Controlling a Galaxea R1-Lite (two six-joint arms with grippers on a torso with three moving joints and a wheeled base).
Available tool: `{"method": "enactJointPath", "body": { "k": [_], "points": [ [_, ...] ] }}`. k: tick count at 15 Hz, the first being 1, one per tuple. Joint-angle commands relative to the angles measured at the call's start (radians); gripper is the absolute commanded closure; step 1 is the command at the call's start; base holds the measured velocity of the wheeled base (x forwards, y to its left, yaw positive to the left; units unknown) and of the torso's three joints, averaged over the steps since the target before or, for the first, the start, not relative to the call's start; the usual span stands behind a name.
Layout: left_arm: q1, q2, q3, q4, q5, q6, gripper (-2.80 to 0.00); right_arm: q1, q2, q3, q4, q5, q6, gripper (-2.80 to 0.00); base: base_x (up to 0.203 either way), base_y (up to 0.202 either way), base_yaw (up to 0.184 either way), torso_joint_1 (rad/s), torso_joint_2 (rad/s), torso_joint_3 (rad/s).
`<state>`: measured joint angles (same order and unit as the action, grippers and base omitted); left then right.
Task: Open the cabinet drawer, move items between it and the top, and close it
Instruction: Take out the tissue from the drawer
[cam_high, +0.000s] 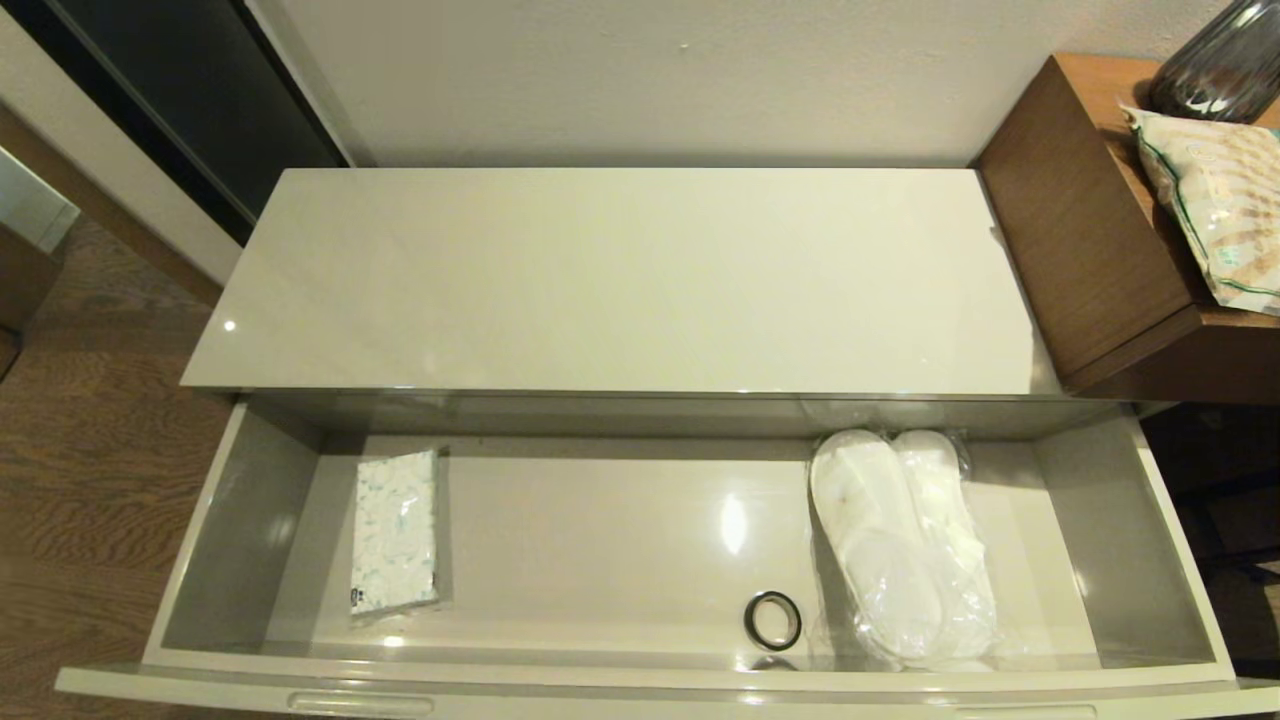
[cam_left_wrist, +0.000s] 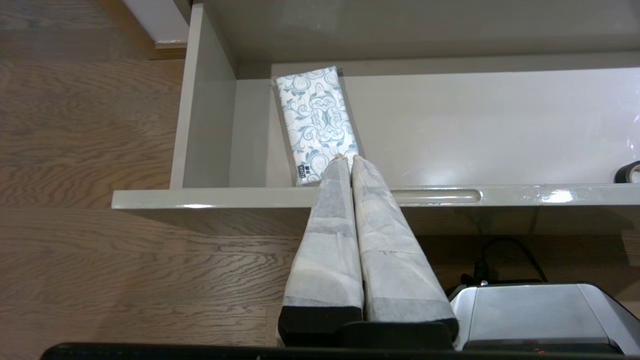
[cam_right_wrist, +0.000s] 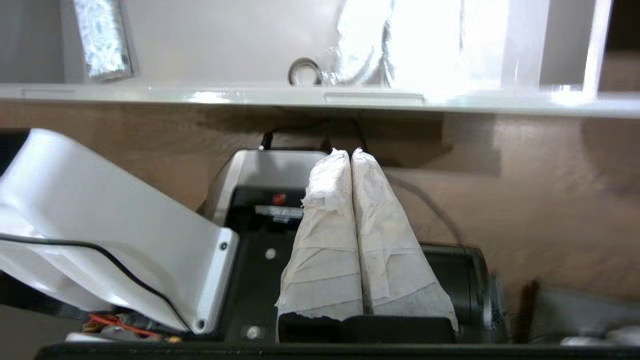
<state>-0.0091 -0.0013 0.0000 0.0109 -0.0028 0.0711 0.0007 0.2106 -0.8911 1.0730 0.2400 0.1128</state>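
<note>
We see the cabinet drawer pulled fully out below the bare top. Inside it, the printed pack lies flat near the left wall, the wrapped slippers toward the right, and a small black ring just left of them. Our left gripper hangs clenched and empty over the drawer's near rim; our right gripper, also clenched, sits back, seemingly above the robot's base.

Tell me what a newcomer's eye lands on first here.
The cabinet drawer stands wide open below the bare glossy top. Inside lie the wrapped slippers at its right and a blue-green printed pack at its left, with a small black ring beside the slippers.
</note>
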Motion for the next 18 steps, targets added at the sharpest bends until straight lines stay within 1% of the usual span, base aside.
{"method": "enactJointPath", "body": {
  "k": [1, 2, 3, 4, 6, 7, 8, 9, 10, 11, 12, 13, 16, 18],
  "points": [
    [0.000, 0.001, 0.002, 0.000, 0.000, 0.001, 0.00, -0.012, -0.088, 0.084, -0.072, 0.016, 0.004, 0.00, 0.000, 0.000, 0.000, 0.000, 0.00, 0.000],
    [0.001, 0.001, 0.001, 0.000, 0.000, 0.001, 0.00, -0.012, -0.122, 0.149, -0.205, 0.016, 0.006, 0.00, 0.000, 0.000, 0.000, 0.000, 0.00, 0.000],
    [0.001, 0.001, 0.001, 0.000, 0.000, 0.001, 0.00, -0.011, -0.140, 0.241, -0.401, 0.002, 0.007, 0.00, 0.000, 0.000, 0.000, 0.000, 0.00, 0.000],
    [0.001, 0.001, 0.000, 0.000, 0.000, 0.001, 0.00, -0.011, -0.150, 0.357, -0.594, -0.031, 0.007, 0.00, 0.000, 0.000, 0.000, 0.000, 0.00, 0.000],
    [0.000, 0.001, 0.000, 0.000, 0.000, 0.001, 0.00, -0.010, -0.160, 0.596, -0.906, -0.094, -0.014, 0.00, 0.000, 0.000, 0.000, 0.000, 0.00, 0.000],
    [0.000, 0.001, 0.001, 0.000, 0.000, 0.001, 0.00, -0.010, -0.164, 0.718, -1.027, -0.115, -0.041, 0.00, 0.000, 0.000, 0.000, 0.000, 0.00, 0.000],
    [0.000, 0.001, 0.000, 0.000, 0.000, 0.001, 0.00, -0.010, -0.167, 0.815, -1.119, -0.129, -0.064, 0.00, 0.000, 0.000, 0.000, 0.000, 0.00, 0.000],
    [0.000, 0.001, 0.001, 0.000, 0.000, 0.001, 0.00, -0.010, -0.170, 0.879, -1.154, -0.143, -0.084, 0.00, 0.000, 0.000, 0.000, 0.000, 0.00, 0.000],
    [0.001, 0.001, 0.000, 0.000, 0.000, 0.001, 0.00, -0.010, -0.175, 0.900, -1.156, -0.175, -0.106, 0.00, 0.000, 0.000, 0.000, 0.000, 0.00, 0.000],
    [0.000, 0.001, 0.002, 0.000, 0.000, -0.002, 0.00, -0.010, -0.178, 0.894, -1.145, -0.249, -0.107, 0.00, 0.000, 0.000, 0.000, 0.000, 0.00, 0.000],
    [0.000, 0.001, 0.000, 0.000, 0.000, -0.002, 0.00, -0.010, -0.179, 0.891, -1.140, -0.262, -0.097, 0.00, 0.000, 0.000, 0.000, 0.000, 0.00, 0.000],
    [0.001, 0.001, 0.000, 0.000, 0.000, -0.002, 0.00, -0.010, -0.180, 0.890, -1.111, -0.254, -0.088, 0.00, 0.000, 0.000, 0.000, 0.000, 0.00, 0.000],
    [0.000, 0.001, 0.001, 0.000, 0.000, -0.002, 0.00, -0.010, -0.180, 0.868, -1.015, -0.248, -0.094, 0.00, 0.000, 0.000, 0.000, 0.000, 0.00, 0.000],
    [0.000, 0.001, 0.001, 0.000, 0.000, -0.002, 0.00, -0.010, -0.180, 0.869, -1.019, -0.248, -0.093, 0.00, 0.000, 0.000, 0.000, 0.000, 0.00, 0.000]
  ]
}}
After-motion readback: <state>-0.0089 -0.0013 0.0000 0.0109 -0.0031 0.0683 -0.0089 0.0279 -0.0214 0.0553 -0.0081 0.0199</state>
